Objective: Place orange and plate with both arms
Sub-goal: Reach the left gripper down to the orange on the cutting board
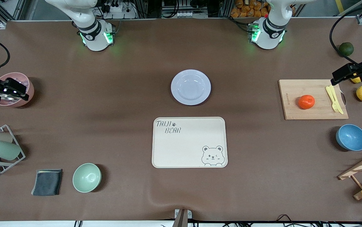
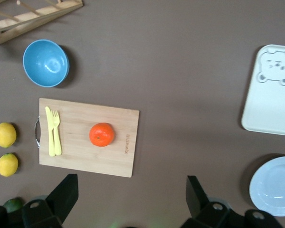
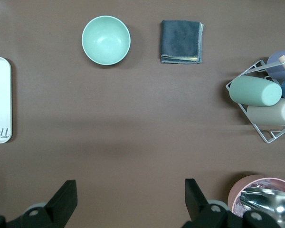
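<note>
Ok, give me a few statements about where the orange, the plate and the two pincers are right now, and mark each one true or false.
1. The orange sits on the wooden cutting board. True.
2. The plate rests on the bear-printed tray. False: it lies on the bare table, farther from the front camera than the tray.
3. The left pincer is shut on the orange. False: it is open and holds nothing.
4. A yellow fork and knife lie on the board beside the orange. True.
5. The right pincer is open, up near the pink bowl. True.
6. The orange is already on the plate. False: they lie far apart.
</note>
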